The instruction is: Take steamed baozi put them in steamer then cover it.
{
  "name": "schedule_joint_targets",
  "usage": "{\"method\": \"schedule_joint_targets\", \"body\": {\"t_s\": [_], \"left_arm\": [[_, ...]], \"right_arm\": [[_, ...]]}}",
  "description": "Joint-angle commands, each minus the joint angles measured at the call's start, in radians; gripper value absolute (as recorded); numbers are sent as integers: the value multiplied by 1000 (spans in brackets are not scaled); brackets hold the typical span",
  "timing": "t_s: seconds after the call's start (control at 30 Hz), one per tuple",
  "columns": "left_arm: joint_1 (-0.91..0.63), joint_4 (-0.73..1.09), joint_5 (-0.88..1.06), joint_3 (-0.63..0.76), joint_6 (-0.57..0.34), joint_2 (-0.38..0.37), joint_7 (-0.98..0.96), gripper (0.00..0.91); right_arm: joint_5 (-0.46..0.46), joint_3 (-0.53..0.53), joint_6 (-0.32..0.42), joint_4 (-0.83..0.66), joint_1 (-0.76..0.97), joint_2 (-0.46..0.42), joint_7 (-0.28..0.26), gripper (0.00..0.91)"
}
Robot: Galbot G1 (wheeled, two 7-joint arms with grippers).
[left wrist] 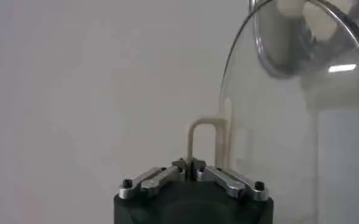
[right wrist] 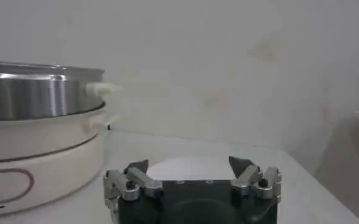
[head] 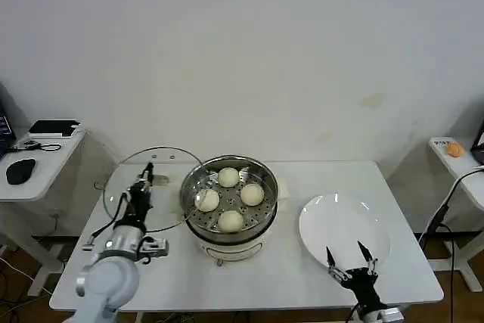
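The steamer (head: 228, 234) stands mid-table on its cream base, with several baozi (head: 252, 194) on its perforated floor. The clear glass cover (head: 125, 168) is held tilted just left of the pot, its rim reaching over the pot's left edge. My left gripper (head: 146, 178) is shut on the cover's cream bar handle (left wrist: 201, 141); the glass cover (left wrist: 277, 128) rises beside my left gripper (left wrist: 188, 165). My right gripper (head: 352, 259) stands open over the front edge of the white plate (head: 340, 221). Past my open right gripper (right wrist: 188, 163), the steamer (right wrist: 39, 94) stands off to one side.
The white plate (right wrist: 185, 168) is bare and lies right of the pot. The table's front edge (head: 249, 304) is close to both arms. A side desk (head: 34, 160) with a mouse stands at the left, another small table (head: 454, 153) at the right.
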Motion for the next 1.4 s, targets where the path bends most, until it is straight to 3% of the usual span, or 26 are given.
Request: {"method": "schedule_joint_targets", "body": {"t_s": [0.03, 0.53, 0.87, 1.4], "left_arm": [[-74, 15, 56, 123, 42, -72, 74, 0], [-144, 45, 25, 233, 103, -154, 89, 0], [-171, 70, 63, 284, 106, -215, 93, 0], [-171, 114, 111, 319, 91, -253, 92, 0]], "right_arm": [[-15, -5, -1, 0, -2, 5, 0, 907], [-40, -19, -2, -7, -3, 24, 1, 907], [-44, -14, -2, -13, -1, 26, 0, 907], [-48, -22, -1, -25, 4, 27, -2, 907]]}}
